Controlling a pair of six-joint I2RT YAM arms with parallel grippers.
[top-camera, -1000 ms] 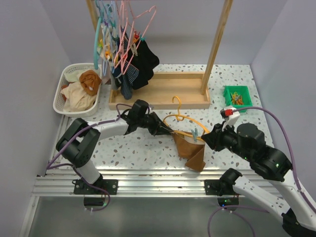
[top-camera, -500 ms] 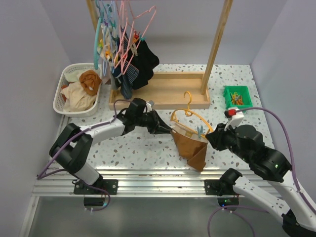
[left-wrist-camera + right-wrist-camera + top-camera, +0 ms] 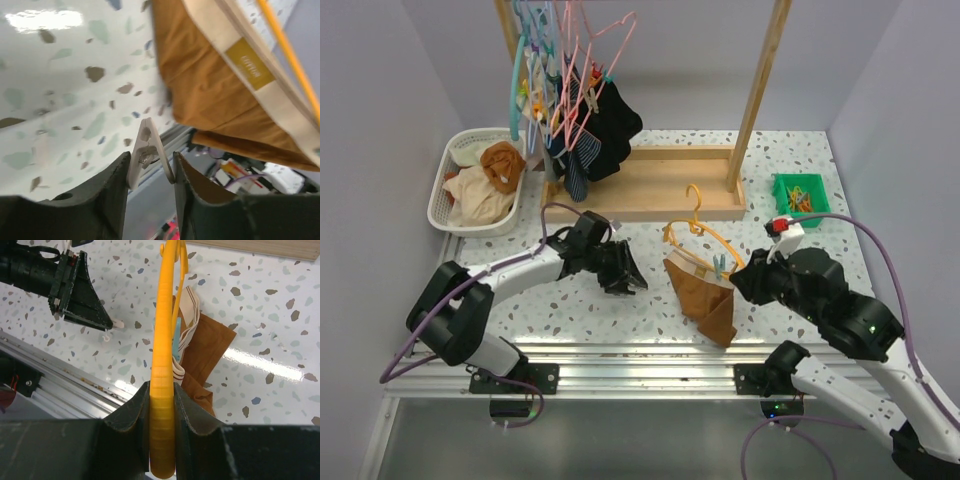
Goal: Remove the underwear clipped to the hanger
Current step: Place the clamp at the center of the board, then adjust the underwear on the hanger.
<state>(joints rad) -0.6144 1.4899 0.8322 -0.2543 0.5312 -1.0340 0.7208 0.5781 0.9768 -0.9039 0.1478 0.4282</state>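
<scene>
White clothespin [image 3: 145, 152] between opening left jaws, clearest from the left wrist; orange hanger [image 3: 162, 365] tight between right jaws.

Glossy speckled tabletop [image 3: 260, 300], matt brown cloth [image 3: 210, 347], plastic hanger [image 3: 162, 390]

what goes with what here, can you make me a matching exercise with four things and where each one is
Things:
1. white clothespin
2. orange hanger
3. orange-brown cloth
4. black underwear

Places:
A. gripped in the right hand
B. hung up on the wooden rack at the back
C. in the left hand
D. hanging from the orange hanger, over the table

Pairs: 1-C, 2-A, 3-D, 4-B
</scene>
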